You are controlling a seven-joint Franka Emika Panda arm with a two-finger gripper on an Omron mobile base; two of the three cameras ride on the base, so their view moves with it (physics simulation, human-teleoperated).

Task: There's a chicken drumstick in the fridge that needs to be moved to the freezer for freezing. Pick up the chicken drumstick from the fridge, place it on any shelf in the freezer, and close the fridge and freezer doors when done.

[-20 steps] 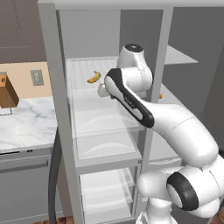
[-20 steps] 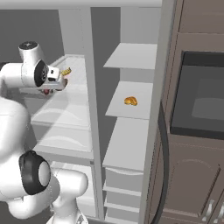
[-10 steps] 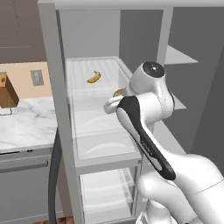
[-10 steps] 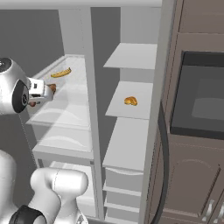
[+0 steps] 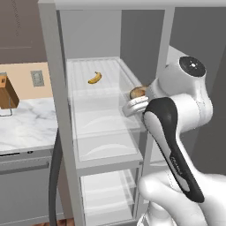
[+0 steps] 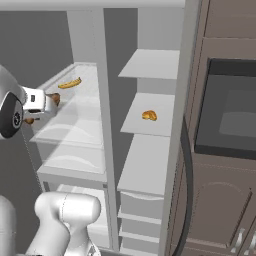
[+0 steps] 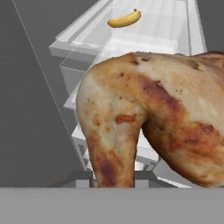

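A: While the gripper (image 5: 133, 100) sits at the front right edge of the fridge compartment, it's clamped on the chicken drumstick (image 7: 148, 131). Hand view has the meat right up against the lens, fingertips showing either side of its thin end.

B: Jaw gap?

A: Can't read the gap itself, but fingers show on both sides of the drumstick's end. The drumstick (image 5: 137, 92) shows as a brown lump poking out past the white hand in the left base view, raised above the glass shelf (image 5: 103, 112), not lying on it. From the right base view it's a brown bit (image 6: 53, 99) at the hand's end, well left of the centre post.

B: Other stuff in there?

A: Banana (image 5: 95, 78) on the upper fridge shelf, toward the back, well apart from the hand. Also visible at the top of the hand view (image 7: 124, 19).

B: Freezer side?

A: Open, white shelves. One small orange-brown food item (image 6: 149, 115) on the middle freezer shelf (image 6: 150, 125). Can't tell what it is.

B: Surroundings?

A: Marble counter (image 5: 22, 128) left of the fridge with a knife block (image 5: 7, 92) on it. Wall oven (image 6: 230, 112) in dark cabinets to the right.
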